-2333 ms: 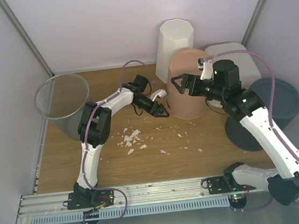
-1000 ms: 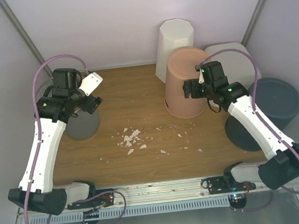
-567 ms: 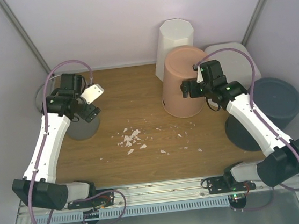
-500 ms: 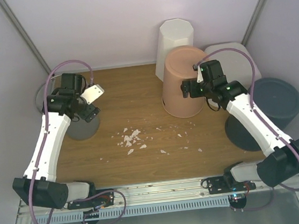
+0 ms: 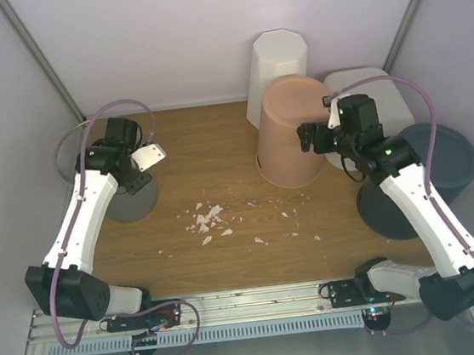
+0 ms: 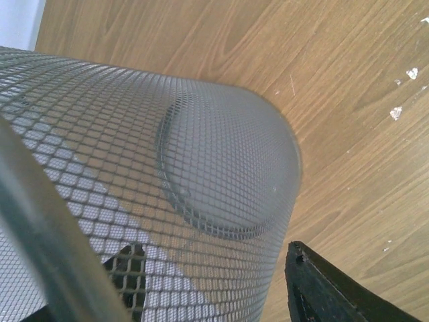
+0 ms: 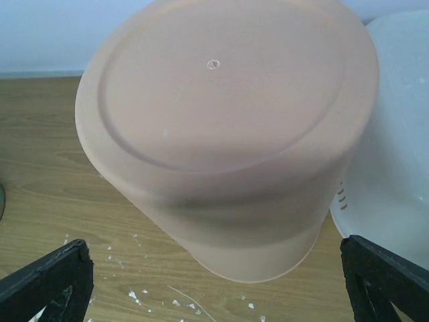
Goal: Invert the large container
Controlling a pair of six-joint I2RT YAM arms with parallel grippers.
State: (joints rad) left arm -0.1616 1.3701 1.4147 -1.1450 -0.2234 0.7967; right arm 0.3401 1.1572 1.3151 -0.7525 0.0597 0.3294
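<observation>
1. The large container (image 5: 378,82) is the grey wire-mesh bin near the left edge. A translucent-white tub with rounded corners, broader than the bins around it, stands in the far right corner of the table (image 5: 218,158). The right wrist view shows its smooth curved wall (image 7: 395,154) with a short row of small slots low down. Whether its mouth faces up cannot be told.

2. Obstructions: a peach bin (image 5: 290,133) stands base-up just beside the tub's left side and covers part of it in the right wrist view. A tall white faceted bin (image 5: 275,63) stands behind the peach bin at the far edge. A dark grey bin (image 5: 445,158) lies near the right edge, close to the tub. The right arm crosses over the tub's near part.

3. The right gripper (image 7: 214,288) has its fingers wide apart with nothing between them, and it faces the peach bin.

4. The left gripper (image 6: 211,258) is at the grey wire-mesh bin (image 6: 201,168) near the left edge. Its jaws are apart and astride the mesh wall, 1 finger inside and 1 outside.

5. White scraps (image 5: 207,219) lie scattered mid-table.
</observation>
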